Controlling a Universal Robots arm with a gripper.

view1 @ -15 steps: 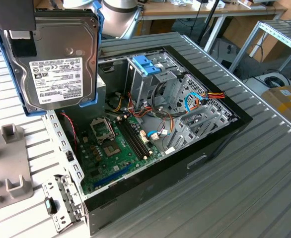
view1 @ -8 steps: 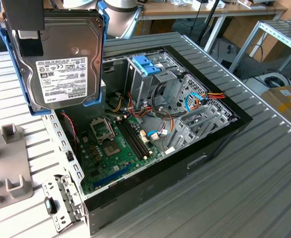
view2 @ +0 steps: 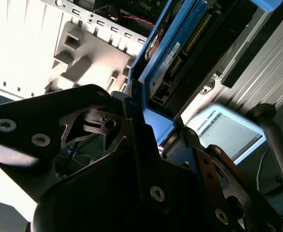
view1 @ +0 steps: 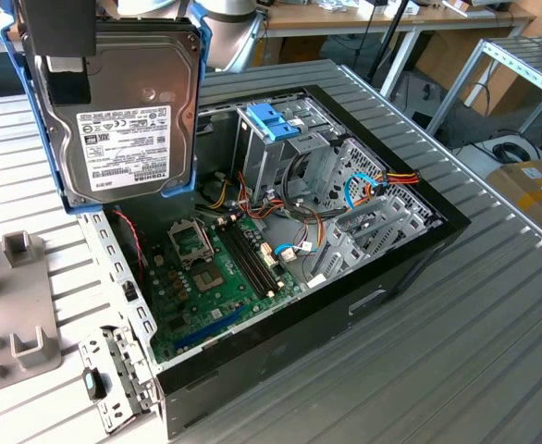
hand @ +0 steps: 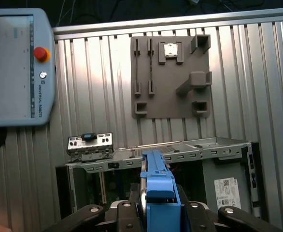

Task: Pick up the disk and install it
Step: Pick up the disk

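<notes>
As the tool (view1: 67, 79) clamps the disk (view1: 132, 120), its finger (view1: 60, 37) hides one corner.

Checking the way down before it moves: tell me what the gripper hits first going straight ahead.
The gripper, jaws shut on the disk, points down at the computer case. The disk would probably meet the case's metal rim or the circuit board inside it first; depth is unclear.

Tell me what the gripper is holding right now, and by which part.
The gripper is shut on the disk, pinching its flat faces at one end, by the blue carrier frame, above the open computer case.
</notes>
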